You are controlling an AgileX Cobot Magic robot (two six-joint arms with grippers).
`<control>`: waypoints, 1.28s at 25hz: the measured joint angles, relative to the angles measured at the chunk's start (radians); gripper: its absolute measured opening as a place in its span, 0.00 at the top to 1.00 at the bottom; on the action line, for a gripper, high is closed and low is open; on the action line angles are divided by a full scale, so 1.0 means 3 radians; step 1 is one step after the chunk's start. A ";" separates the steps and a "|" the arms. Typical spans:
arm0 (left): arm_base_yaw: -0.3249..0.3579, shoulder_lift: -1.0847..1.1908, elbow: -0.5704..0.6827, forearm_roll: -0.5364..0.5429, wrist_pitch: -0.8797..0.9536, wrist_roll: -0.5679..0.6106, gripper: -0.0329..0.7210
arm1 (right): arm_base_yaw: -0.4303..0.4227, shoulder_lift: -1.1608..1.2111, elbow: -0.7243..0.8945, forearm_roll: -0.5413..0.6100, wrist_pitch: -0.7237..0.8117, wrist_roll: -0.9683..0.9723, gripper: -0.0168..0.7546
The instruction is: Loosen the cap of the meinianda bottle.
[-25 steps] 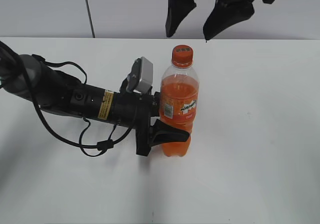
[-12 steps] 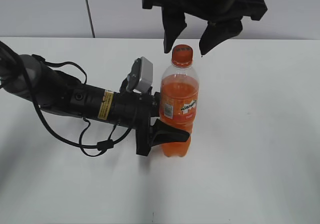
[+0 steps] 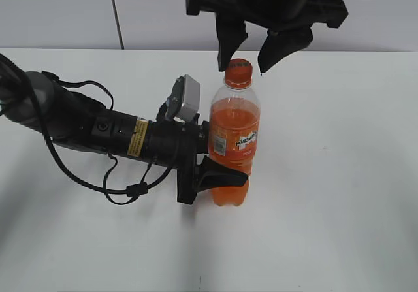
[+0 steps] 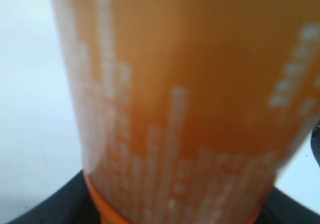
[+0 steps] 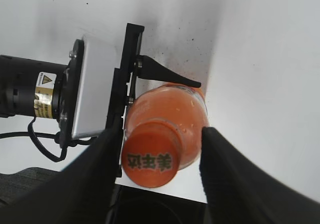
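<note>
Clearly the right gripper [image 3: 247, 55] hangs spread, straddling the cap [image 3: 238, 72] without touching; if it shuts off-centre, the pads could skid on the ribbed edge. Left gripper [image 3: 212, 168] clamps the bottle [image 3: 233, 142] (orange drink, clear plastic), upright mid-table [image 3: 339, 187], nearer the front edge.
</note>
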 joint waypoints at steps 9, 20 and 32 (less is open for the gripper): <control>0.0000 0.0000 0.0000 0.0003 -0.0007 -0.0010 0.43 | 0.0000 0.0076 0.0000 0.0155 -0.0003 0.0001 0.49; 0.0000 0.0000 0.0006 0.0003 -0.0007 -0.0011 0.43 | 0.0000 0.0079 0.0000 0.0157 -0.0003 -0.0006 0.49; 0.0000 0.0000 0.0006 0.0003 -0.0010 -0.0014 0.43 | 0.0000 0.0079 0.0000 0.0122 0.0017 -0.0412 0.61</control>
